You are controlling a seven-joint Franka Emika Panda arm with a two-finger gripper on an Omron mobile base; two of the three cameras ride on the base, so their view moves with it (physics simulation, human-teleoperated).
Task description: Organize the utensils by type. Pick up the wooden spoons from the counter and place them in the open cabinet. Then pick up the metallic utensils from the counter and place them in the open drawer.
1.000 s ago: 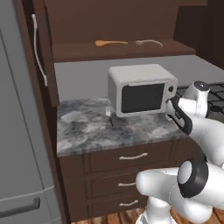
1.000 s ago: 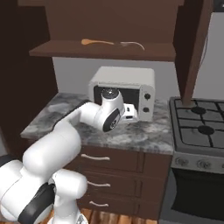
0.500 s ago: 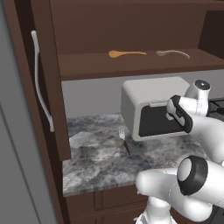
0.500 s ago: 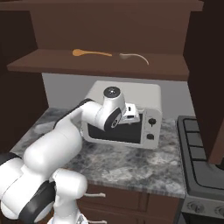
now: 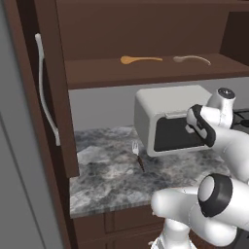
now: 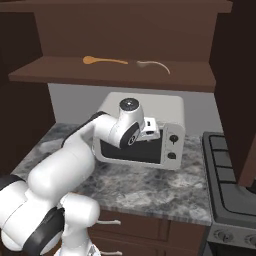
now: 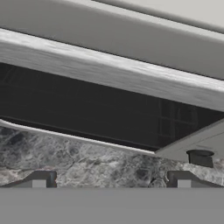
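Left base view: microwave (image 5: 168, 116) stands just beside fork (image 5: 138, 154) on counter (image 5: 107, 182)

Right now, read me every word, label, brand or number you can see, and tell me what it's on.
None can be read. The microwave has two round knobs on its panel with no legible markings. The cabinet, the counter and the stove bear no text.

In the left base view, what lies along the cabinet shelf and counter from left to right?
White cabinet door handle → small fork with dark handle on the grey marbled counter → orange-tan wooden spoon → pale beige wooden spoon.
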